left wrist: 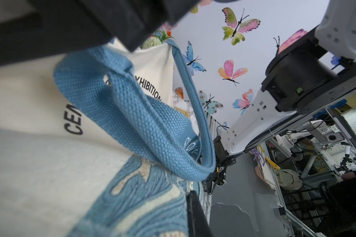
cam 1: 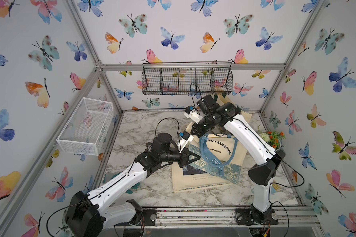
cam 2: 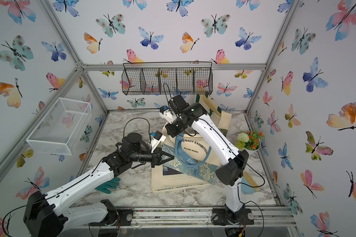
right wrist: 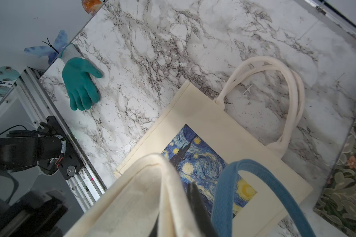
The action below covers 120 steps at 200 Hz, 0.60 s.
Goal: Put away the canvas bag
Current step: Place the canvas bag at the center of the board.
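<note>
Marble tabletop [cam 1: 144, 127], butterfly walls all round, and the right gripper [cam 1: 196, 131] is clamped on the canvas bag [cam 1: 220, 147] at its top rim, propping it up mid-table over a flat starry-print bag [cam 1: 193, 180]. Meanwhile the left gripper [cam 1: 197, 158] is pinched closed at the canvas bag's patterned side edge, can't tell if it's got cloth. Green glove [cam 2: 109, 185] lies by the left arm.

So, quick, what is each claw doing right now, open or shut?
Left gripper: shut, pinching the side edge of the canvas bag.
Right gripper: shut on the canvas bag's top rim, holding it up.
</note>
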Each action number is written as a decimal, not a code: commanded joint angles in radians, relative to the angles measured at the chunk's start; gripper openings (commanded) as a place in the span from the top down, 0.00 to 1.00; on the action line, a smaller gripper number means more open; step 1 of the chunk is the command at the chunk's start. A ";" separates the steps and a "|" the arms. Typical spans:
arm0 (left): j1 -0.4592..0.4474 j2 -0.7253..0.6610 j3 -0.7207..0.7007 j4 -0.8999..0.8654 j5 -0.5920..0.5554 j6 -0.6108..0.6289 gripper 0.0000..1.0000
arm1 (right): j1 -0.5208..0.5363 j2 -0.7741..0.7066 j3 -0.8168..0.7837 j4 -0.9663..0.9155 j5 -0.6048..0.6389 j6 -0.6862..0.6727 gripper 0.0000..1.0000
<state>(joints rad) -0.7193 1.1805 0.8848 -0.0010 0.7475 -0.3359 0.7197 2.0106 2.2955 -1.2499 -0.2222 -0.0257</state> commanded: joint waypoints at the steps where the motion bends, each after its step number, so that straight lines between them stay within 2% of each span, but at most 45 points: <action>1: -0.058 0.002 0.065 0.169 0.197 0.024 1.00 | -0.057 0.126 0.048 0.227 0.119 0.019 0.97; 76: -0.040 0.226 0.286 0.226 0.001 -0.070 1.00 | -0.184 0.331 0.163 0.241 -0.118 0.033 0.96; 120: 0.032 0.289 0.256 0.290 -0.047 -0.162 1.00 | -0.198 0.411 0.170 0.251 -0.175 0.026 0.91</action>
<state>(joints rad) -0.6800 1.5036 1.1080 0.0452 0.5968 -0.4988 0.5423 2.3001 2.4622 -1.2316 -0.4965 -0.0452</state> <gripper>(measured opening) 0.110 0.104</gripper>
